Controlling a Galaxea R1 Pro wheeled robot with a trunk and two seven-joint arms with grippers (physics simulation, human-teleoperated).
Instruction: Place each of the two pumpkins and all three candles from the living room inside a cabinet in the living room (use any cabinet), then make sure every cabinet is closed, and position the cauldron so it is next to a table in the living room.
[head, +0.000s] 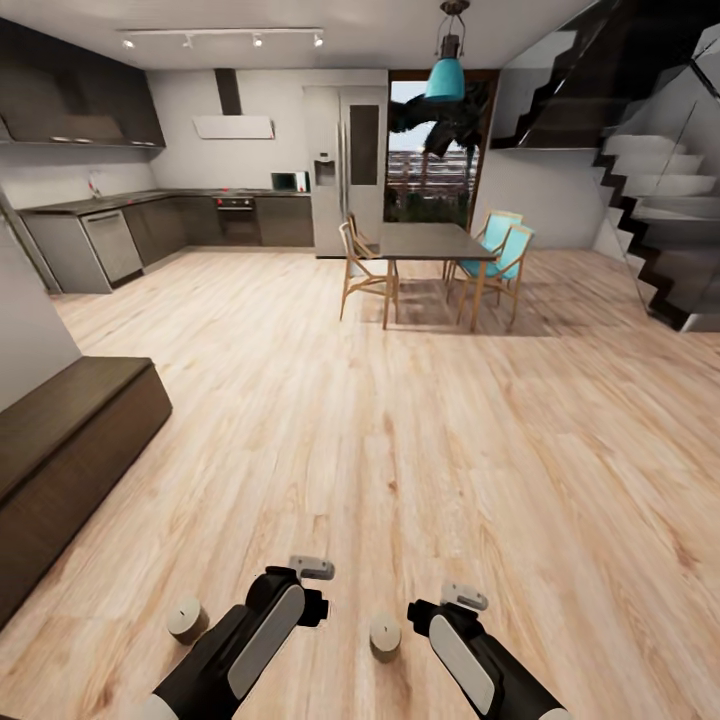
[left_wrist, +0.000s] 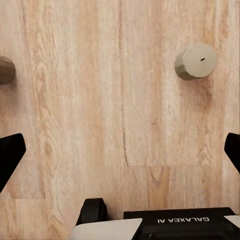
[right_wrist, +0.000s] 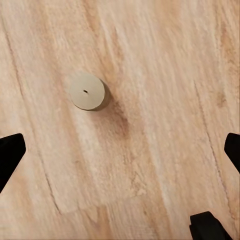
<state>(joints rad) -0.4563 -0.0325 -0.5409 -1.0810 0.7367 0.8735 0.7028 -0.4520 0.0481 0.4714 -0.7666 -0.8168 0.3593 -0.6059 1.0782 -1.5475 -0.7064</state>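
Two candles stand on the wood floor just in front of me, one (head: 187, 620) left of my left arm (head: 255, 640) and one (head: 385, 637) between both arms. My left gripper (left_wrist: 120, 155) hangs open above bare floor, with a candle (left_wrist: 196, 61) ahead of it and another (left_wrist: 6, 70) at the frame edge. My right gripper (right_wrist: 120, 152) is open too, well above a candle (right_wrist: 87, 91) that stands upright. The cabinet (head: 70, 440) runs along the left wall, its front flat and shut. The pumpkins and the cauldron are out of view.
A dark dining table (head: 435, 242) with wooden chairs (head: 365, 270) stands in the middle distance. The kitchen counter (head: 150, 225) and fridge (head: 345, 165) lie at the back, stairs (head: 660, 200) at the right. Open wood floor (head: 400, 430) stretches between.
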